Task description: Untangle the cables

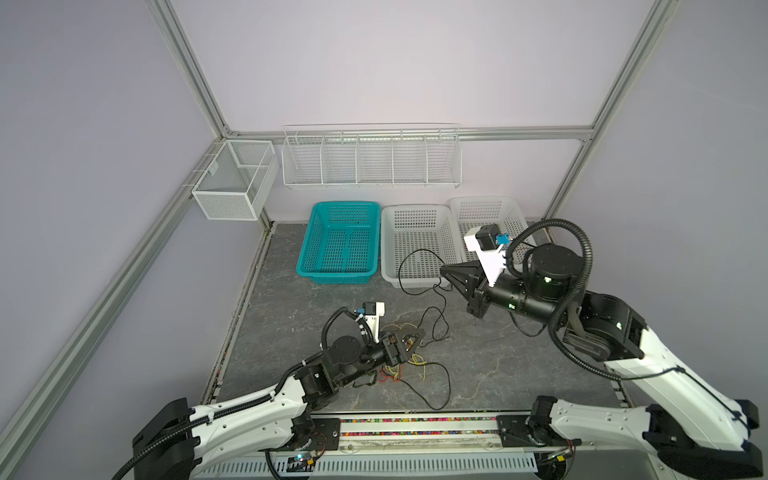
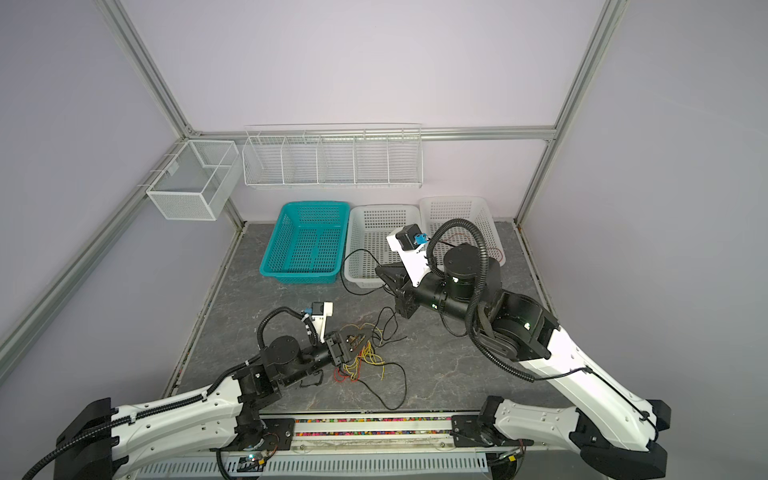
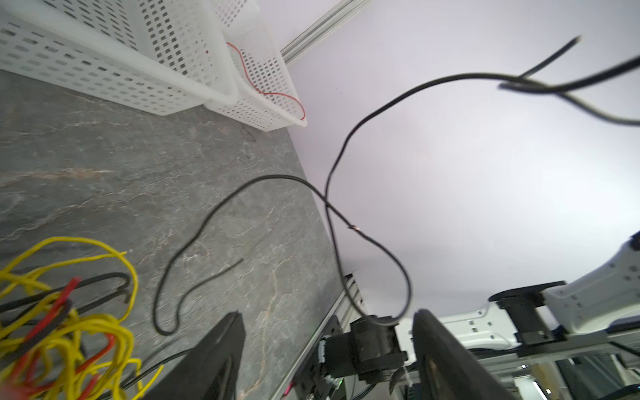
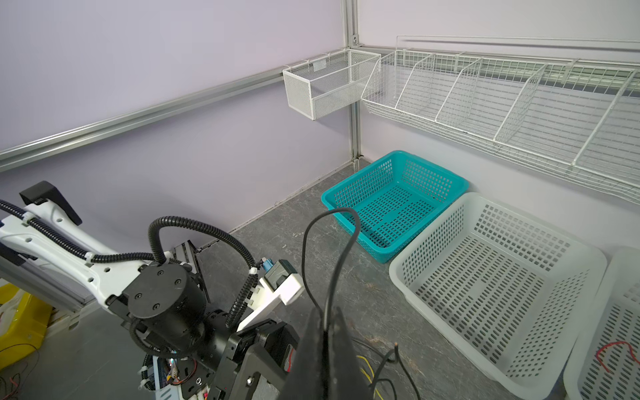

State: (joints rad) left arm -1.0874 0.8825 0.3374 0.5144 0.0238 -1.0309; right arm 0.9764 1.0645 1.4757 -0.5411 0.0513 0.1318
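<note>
The cables form a tangle [image 1: 398, 368] of thin yellow, red and black wires on the grey floor, also seen as the tangle [image 2: 358, 365] and the tangle [image 3: 59, 325]. My left gripper [image 1: 410, 341] hovers open right over it, and in the left wrist view the left gripper [image 3: 325, 332] has nothing between its fingers. A long black cable [image 1: 402, 266] rises out of the pile in a loop. My right gripper [image 1: 443, 271] is shut on that black cable [image 4: 329, 242], raised in front of the white baskets; the right gripper [image 4: 325, 329] pinches it at the fingertips.
A teal basket [image 1: 336, 276] and two white baskets [image 1: 415, 210] [image 1: 482, 200] stand along the back wall. One red cable [image 3: 270, 93] lies in the rightmost white basket. A wire rack [image 1: 370, 162] and a mesh box [image 1: 232, 183] hang on the walls.
</note>
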